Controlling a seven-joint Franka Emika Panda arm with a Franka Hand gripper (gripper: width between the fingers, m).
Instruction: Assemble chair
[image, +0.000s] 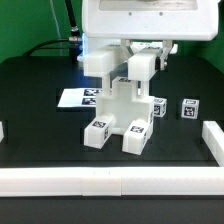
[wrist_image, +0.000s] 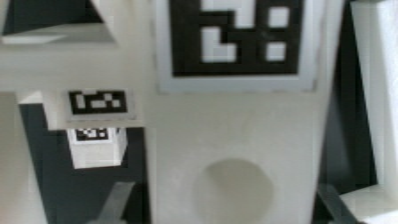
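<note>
The half-built chair (image: 120, 112) stood mid-table, and the gripper (image: 146, 52) pinched a white part (image: 140, 70) at its upper end. I judged I should press straight down, slowly, without twisting. The marker board (image: 78, 98) lay just beside; the border rail (image: 60, 181) was well apart.

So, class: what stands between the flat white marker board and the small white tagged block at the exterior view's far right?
Between the marker board and that block stands the part-built glossy white plastic chair, shown in the exterior view.
</note>
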